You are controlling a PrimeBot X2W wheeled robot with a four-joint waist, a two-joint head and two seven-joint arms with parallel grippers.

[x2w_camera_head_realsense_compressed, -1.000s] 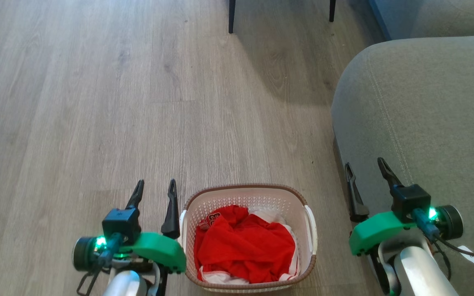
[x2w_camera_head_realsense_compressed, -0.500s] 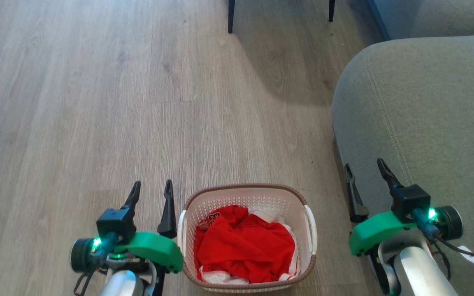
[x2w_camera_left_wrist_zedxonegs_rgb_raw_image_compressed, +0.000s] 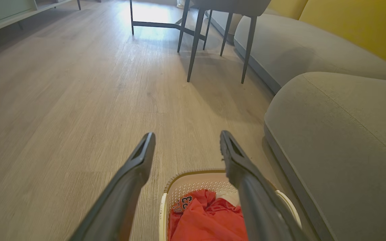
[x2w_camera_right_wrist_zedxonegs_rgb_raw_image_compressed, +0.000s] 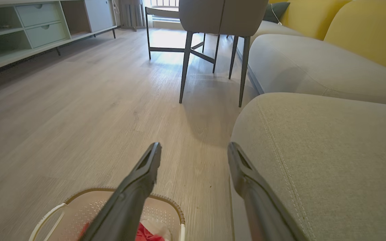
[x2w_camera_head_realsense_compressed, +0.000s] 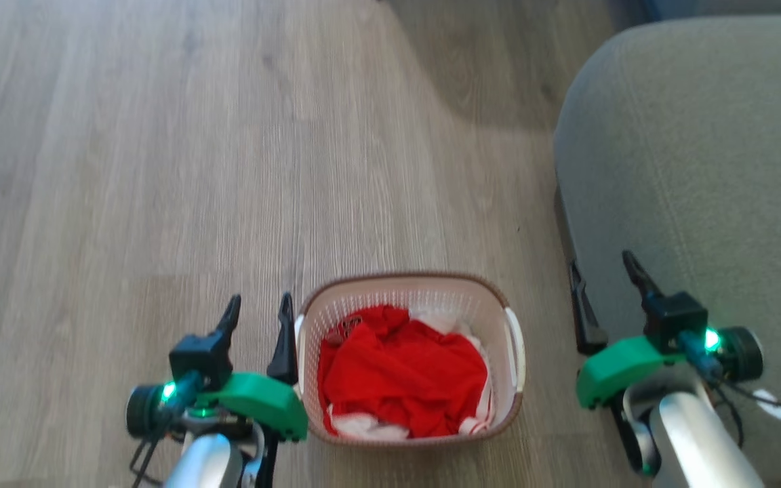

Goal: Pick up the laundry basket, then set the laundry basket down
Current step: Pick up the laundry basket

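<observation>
Sitting upright on the floor [x2w_camera_head_realsense_compressed: 160, 169], the laundry basket [x2w_camera_head_realsense_compressed: 404, 301] runs long axis left-right between left gripper [x2w_camera_head_realsense_compressed: 259, 300] and right gripper [x2w_camera_head_realsense_compressed: 600, 261], both spread wide and empty.

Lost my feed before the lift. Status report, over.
Left gripper open, empty, beside basket. Right gripper open, empty, apart from basket, by sofa. Basket on floor, not lifted.

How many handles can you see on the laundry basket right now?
2. The left handle is on the laundry basket's side nearest the left gripper. The right handle is on the opposite side, toward the right gripper and the sofa. None seems hidden.
</observation>
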